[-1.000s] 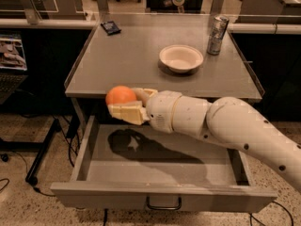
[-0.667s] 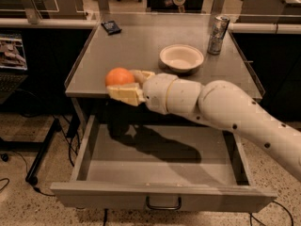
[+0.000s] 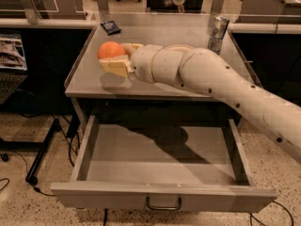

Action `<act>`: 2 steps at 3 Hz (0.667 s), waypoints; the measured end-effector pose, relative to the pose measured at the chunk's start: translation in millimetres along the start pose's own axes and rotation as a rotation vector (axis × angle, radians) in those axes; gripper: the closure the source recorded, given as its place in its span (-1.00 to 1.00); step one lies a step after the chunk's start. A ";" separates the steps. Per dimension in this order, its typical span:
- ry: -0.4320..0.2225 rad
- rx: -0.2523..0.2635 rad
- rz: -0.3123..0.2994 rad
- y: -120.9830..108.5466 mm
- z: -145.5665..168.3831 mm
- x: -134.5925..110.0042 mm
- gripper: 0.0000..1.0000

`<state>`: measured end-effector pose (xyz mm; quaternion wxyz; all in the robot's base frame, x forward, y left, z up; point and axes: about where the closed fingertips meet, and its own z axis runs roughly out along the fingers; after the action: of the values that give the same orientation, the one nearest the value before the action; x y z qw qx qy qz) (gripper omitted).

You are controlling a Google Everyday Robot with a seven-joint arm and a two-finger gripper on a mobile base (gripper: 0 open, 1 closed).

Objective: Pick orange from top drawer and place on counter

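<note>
The orange [image 3: 110, 50] is round and bright, held between the cream fingers of my gripper [image 3: 116, 56], which is shut on it. The gripper holds the orange just above the left part of the grey counter [image 3: 155, 32], and a shadow lies on the counter below it. The top drawer [image 3: 160, 164] is pulled wide open below the counter, with nothing in it, its loop handle [image 3: 163, 204] at the front. My white arm reaches in from the lower right and covers the middle of the counter.
A silver can [image 3: 217, 34] stands at the counter's back right. A small dark packet [image 3: 110, 27] lies at the back left. The white bowl is hidden behind my arm. Desks and cables stand on the left, a speckled floor below.
The gripper has risen with the orange from over the drawer's back left and moved onto the counter's left part. The arm now covers the white bowl.
</note>
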<state>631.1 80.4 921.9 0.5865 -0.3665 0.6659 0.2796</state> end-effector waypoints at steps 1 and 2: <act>0.038 0.018 -0.047 -15.1 29.3 -10.1 1.00; 0.109 0.046 -0.066 -30.2 56.0 -2.6 1.00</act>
<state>688.1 108.3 917.6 0.5668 -0.3895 0.6905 0.2244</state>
